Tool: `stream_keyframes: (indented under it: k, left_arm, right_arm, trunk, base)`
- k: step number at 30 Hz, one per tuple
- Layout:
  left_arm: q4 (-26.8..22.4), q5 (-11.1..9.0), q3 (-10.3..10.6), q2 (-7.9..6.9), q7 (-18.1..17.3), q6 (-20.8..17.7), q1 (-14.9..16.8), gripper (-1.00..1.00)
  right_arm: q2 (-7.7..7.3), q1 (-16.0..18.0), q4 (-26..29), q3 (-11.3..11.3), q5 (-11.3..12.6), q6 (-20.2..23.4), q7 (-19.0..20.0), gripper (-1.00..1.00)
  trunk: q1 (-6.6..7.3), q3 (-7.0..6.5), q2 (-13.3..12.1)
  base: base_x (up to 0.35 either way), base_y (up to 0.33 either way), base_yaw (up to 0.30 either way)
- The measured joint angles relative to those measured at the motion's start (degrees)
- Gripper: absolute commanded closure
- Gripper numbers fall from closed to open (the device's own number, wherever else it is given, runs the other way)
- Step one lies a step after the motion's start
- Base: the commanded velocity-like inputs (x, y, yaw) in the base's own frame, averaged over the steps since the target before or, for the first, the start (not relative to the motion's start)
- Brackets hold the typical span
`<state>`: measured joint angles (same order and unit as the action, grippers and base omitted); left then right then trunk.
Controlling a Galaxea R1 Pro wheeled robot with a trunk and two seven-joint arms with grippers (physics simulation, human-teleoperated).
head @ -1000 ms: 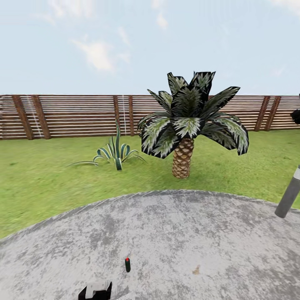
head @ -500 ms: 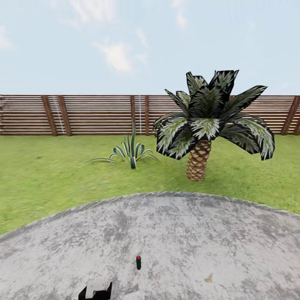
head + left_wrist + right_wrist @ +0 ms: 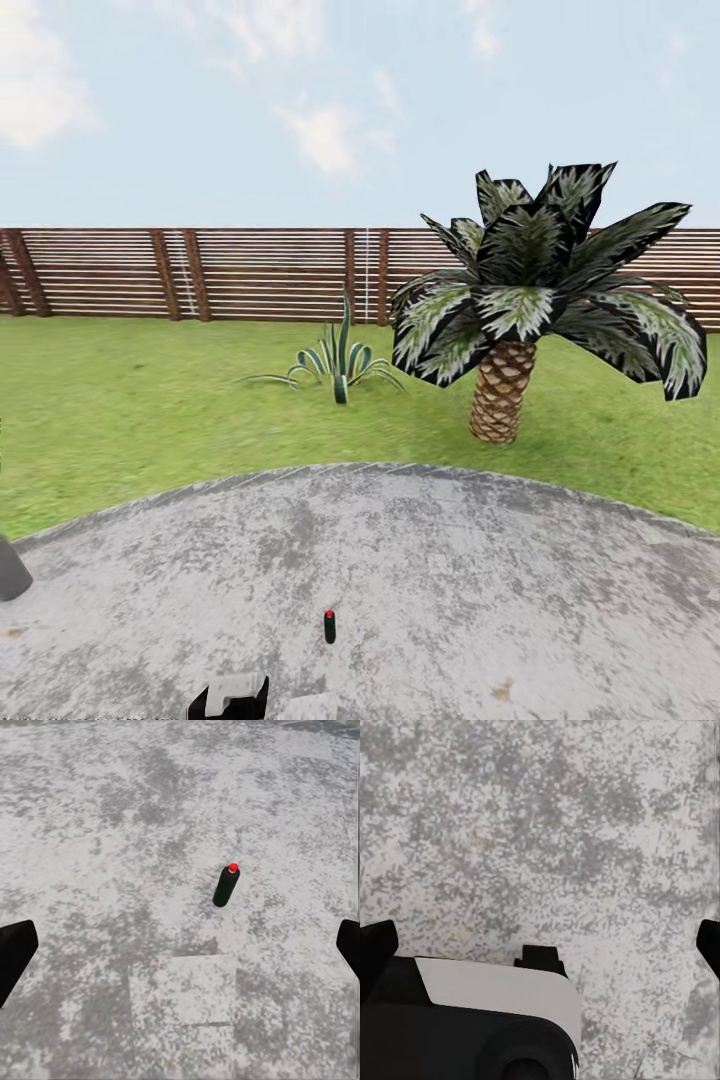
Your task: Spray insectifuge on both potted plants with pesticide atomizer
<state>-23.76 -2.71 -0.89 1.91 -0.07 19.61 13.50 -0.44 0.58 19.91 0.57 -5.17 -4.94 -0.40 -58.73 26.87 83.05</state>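
1. Small dark-green cylinder atomizer with red top (image 3: 330, 626) stands upright on round grey stone patio (image 3: 450, 560).
2. Left jaws (image 3: 180, 945) spread open, empty; atomizer at 12 o'clock.
3. Right jaws (image 3: 540, 945) open, empty; left arm nearer.

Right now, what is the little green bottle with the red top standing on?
The pesticide atomizer stands upright on the grey stone patio, with bare speckled stone all round it. The spot right under its base is covered by the bottle itself.

view: camera panned left | right-hand grey post gone from frame | grey object (image 3: 12, 570), perhaps another post base, now at left edge
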Motion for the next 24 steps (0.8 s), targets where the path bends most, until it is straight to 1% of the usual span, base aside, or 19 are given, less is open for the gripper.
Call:
stream_keyframes:
  k: [15, 19, 24]
  left_arm:
    - [0.01, -0.04, 0.00, 0.02, 0.00, 0.00, 0.00, -1.00]
    - [-0.01, -0.06, 0.00, 0.00, 0.00, 0.00, 0.00, -1.00]
    - [-0.02, -0.07, 0.00, 0.02, 0.01, 0.00, -0.01, -1.00]
  right_arm:
    - [0.17, 0.00, 0.01, -0.04, -0.07, 0.00, 0.00, -1.00]
    - [0.18, 0.00, -0.01, -0.07, -0.08, -0.01, 0.00, -1.00]
    - [0.18, 0.01, -0.02, -0.04, -0.07, -0.01, 0.00, -1.00]
  trunk:
    - [0.00, 0.00, 0.00]
    - [0.00, 0.00, 0.00]
    - [0.00, 0.00, 0.00]
  base:
    - [0.000, -0.321, 0.009]
    - [0.000, -0.321, 0.139]
    - [0.000, -0.260, 0.229]
